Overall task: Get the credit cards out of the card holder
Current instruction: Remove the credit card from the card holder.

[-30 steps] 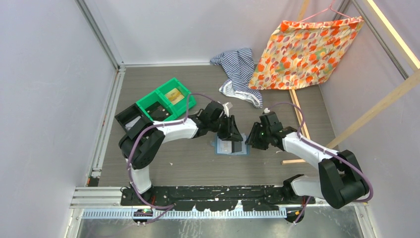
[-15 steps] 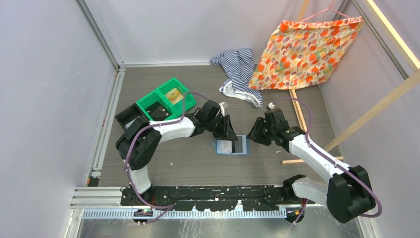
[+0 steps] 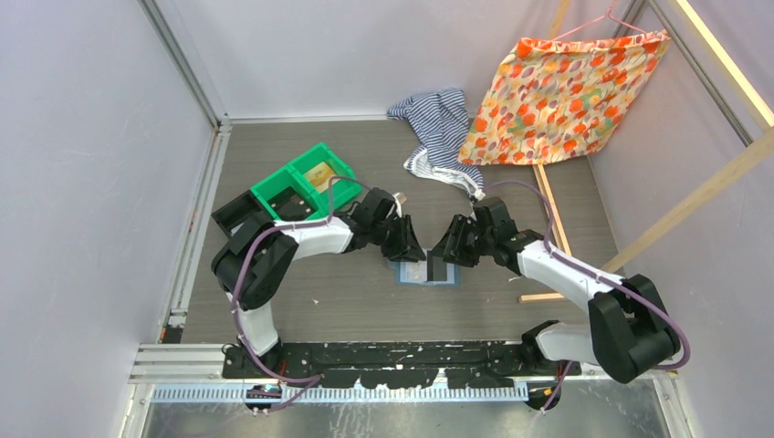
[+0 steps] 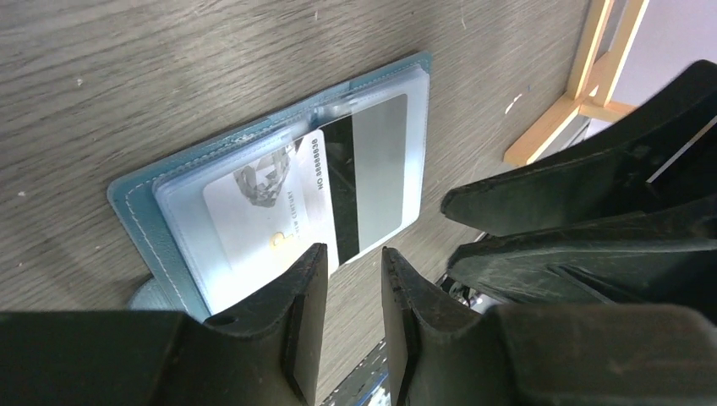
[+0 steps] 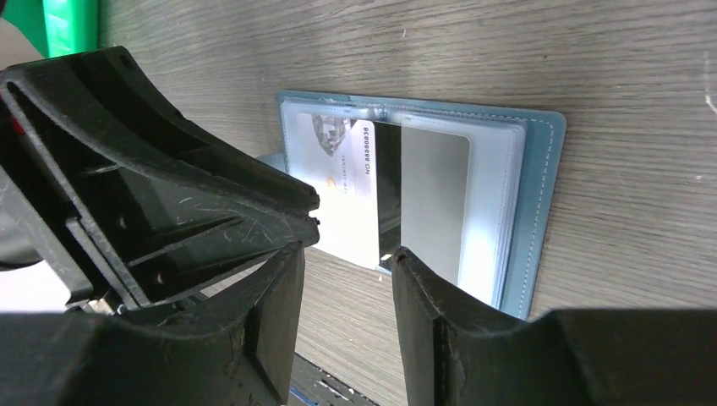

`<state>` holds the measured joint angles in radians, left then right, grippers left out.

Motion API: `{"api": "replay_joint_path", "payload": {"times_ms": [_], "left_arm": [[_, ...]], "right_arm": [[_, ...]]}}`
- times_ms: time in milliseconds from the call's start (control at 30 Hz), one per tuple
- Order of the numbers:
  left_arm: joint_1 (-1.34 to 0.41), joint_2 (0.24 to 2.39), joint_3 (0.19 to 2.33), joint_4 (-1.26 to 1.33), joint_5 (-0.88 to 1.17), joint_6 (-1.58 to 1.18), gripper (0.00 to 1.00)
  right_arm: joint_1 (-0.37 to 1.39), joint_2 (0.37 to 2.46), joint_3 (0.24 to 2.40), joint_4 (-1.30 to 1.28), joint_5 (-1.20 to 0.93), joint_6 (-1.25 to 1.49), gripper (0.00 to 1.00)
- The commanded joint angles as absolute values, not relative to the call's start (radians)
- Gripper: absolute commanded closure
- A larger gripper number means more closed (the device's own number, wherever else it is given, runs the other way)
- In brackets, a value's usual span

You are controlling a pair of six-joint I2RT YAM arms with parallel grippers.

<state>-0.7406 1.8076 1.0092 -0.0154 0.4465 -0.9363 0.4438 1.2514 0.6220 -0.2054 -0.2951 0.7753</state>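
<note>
The slate-blue card holder (image 3: 427, 272) lies open and flat on the wood-grain table between my two grippers. Its clear sleeves show the credit cards: a white card (image 4: 262, 211) with a printed number, a dark card (image 4: 338, 199) under it, and a grey card (image 4: 380, 161). My left gripper (image 3: 404, 245) hovers over the holder's left edge, open, with nothing between its fingers (image 4: 306, 283). My right gripper (image 3: 447, 252) hangs at the holder's right side, open and empty. The right wrist view shows the holder (image 5: 537, 211), the white card (image 5: 347, 194) and the grey card (image 5: 433, 203).
A green two-compartment bin (image 3: 301, 187) stands behind my left arm. A striped cloth (image 3: 438, 128) lies at the back and a floral cloth (image 3: 566, 96) hangs at the back right. Wooden bars (image 3: 548, 214) run along the right side.
My right gripper has moved left, closer to the holder's right side. My left gripper has drawn back to the left, off the holder's middle. The holder has not moved.
</note>
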Motion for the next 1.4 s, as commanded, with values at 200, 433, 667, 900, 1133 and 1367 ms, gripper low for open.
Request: {"api": "replay_joint_path", "payload": {"times_ms": [200,433,667,900,1133,1367], "left_arm": [[-0.739,1.846,1.018,0.075,0.515,-0.962,0.69],[-0.722,1.79,0.985,0.034,0.455,-0.945,0.7],[-0.676,1.768,0.917,0.052,0.444,-0.951,0.71],[-0.661,1.781,0.882,0.08,0.44,-0.965,0.71],[-0.662,1.817,0.874,0.127,0.47,-0.982,0.71],[-0.662,1.868,0.87,0.169,0.493,-0.999,0.72]], "right_arm": [[0.446,1.309,0.603,-0.126,-0.303,0.802,0.53],[0.445,1.325,0.584,-0.068,-0.349,0.823,0.54],[0.447,1.386,0.561,0.051,-0.396,0.875,0.54],[0.446,1.46,0.537,0.132,-0.434,0.911,0.54],[0.447,1.458,0.524,0.114,-0.406,0.909,0.54],[0.447,1.488,0.488,0.166,-0.402,0.936,0.55]]}}
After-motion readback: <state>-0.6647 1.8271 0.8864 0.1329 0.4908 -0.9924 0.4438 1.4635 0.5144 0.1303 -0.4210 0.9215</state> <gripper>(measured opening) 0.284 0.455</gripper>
